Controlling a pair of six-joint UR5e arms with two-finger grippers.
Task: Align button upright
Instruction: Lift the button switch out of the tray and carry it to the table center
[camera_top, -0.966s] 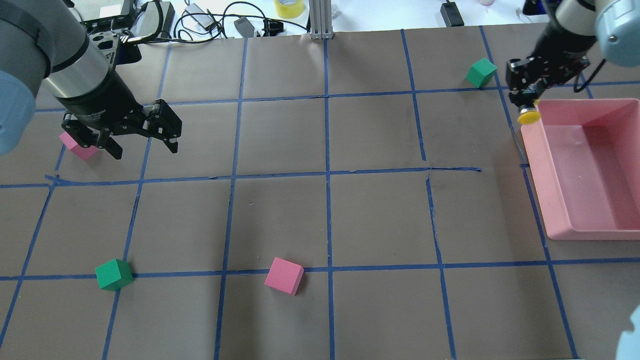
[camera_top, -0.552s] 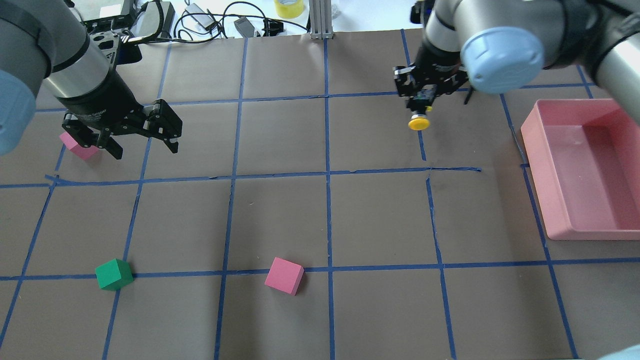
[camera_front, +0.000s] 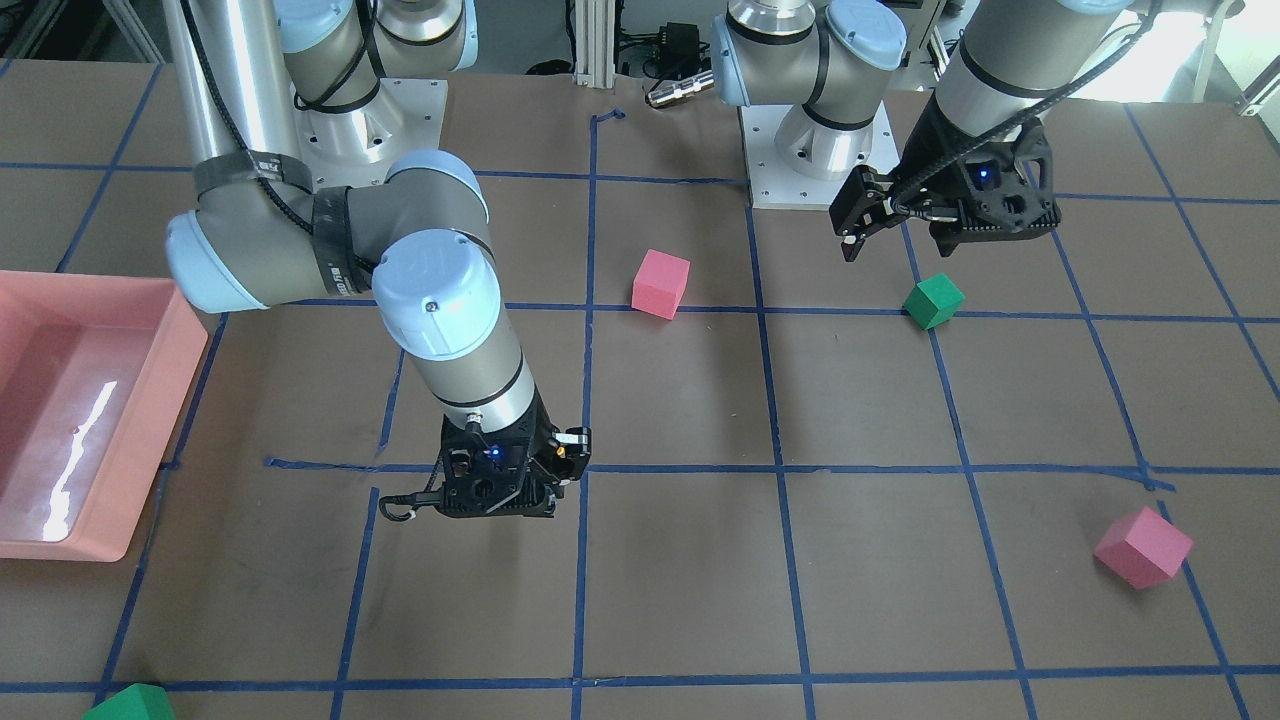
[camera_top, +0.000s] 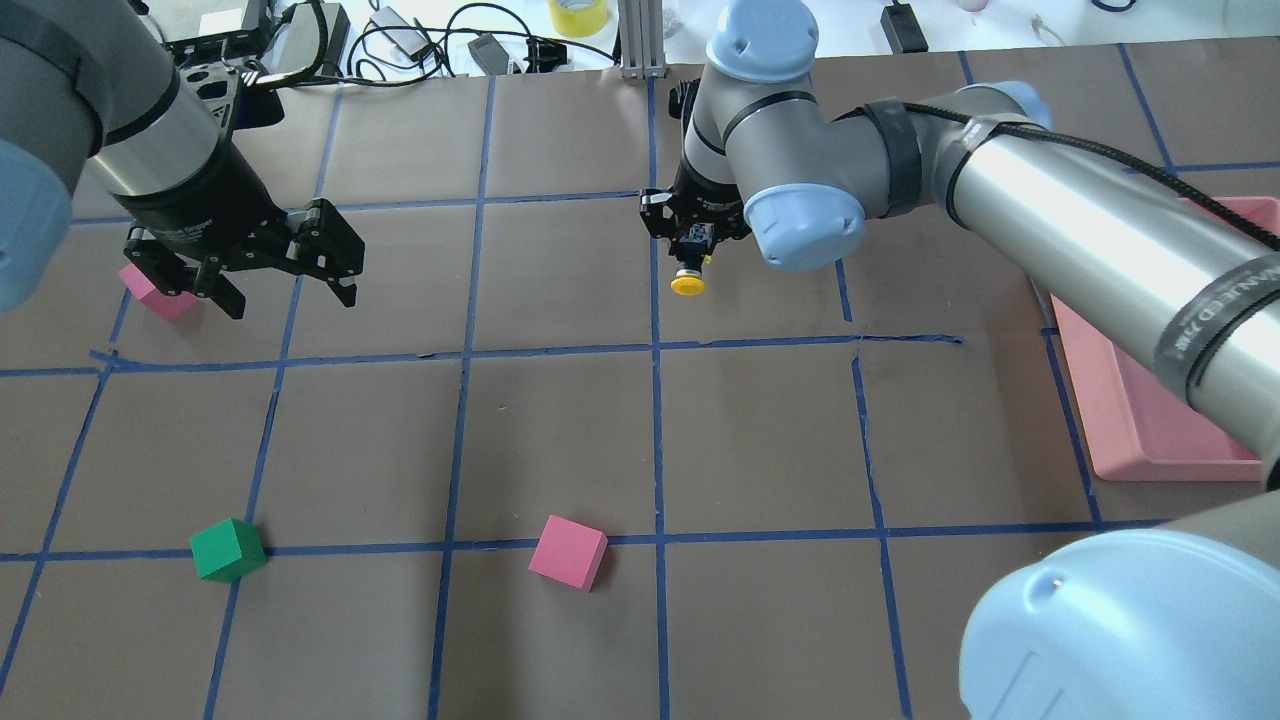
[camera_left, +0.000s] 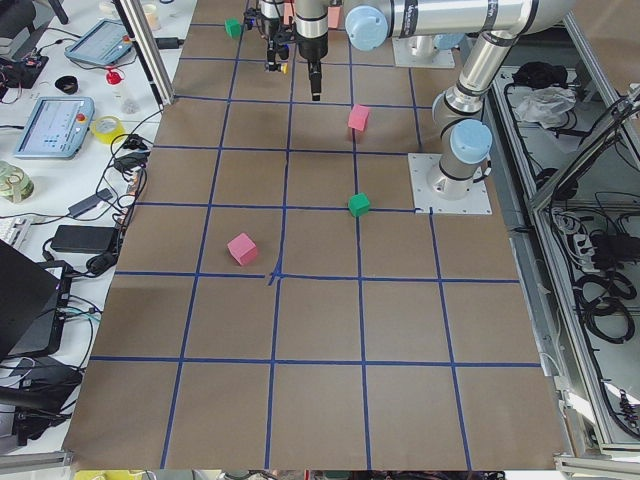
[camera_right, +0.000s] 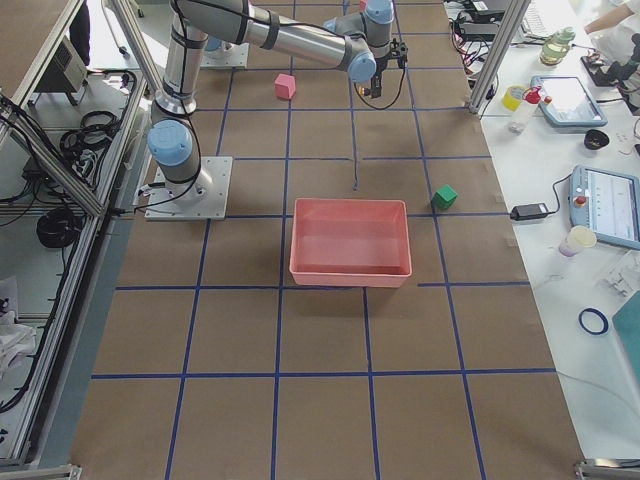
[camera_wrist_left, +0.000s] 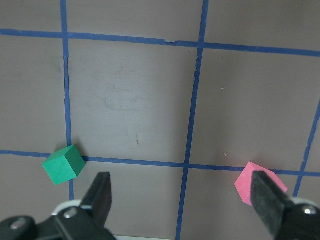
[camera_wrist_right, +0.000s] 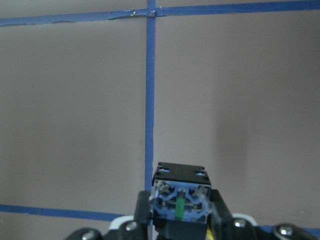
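Table (camera_top: 760, 450): brown paper gridded with blue tape. The squares around the far centre show only paper, which I judge leaves room to lower and turn.
Right arm (camera_top: 1050, 210): stretched from the right across to the far centre, wrist pointing down, probably to bring its load to open ground.
Left arm (camera_top: 150, 130): hangs over the far left, well apart from the work, likely parked out of the way.
Tray (camera_top: 1130, 440): pink, at the right edge, partly under the right arm. Its wall is well apart from the button.
Cubes: pink (camera_top: 160, 297) under the left gripper, green (camera_top: 228, 549) and pink (camera_top: 568, 551) near. None is close enough to hinder.
Left gripper (camera_top: 288, 296): fingers spread wide, holding nothing.
Right gripper (camera_top: 691, 258): clamped on the button's black body.
Button (camera_top: 687, 285): just right of the centre tape line, seemingly off the table. Its yellow cap points down and its contact block faces the wrist, so it looks inverted.
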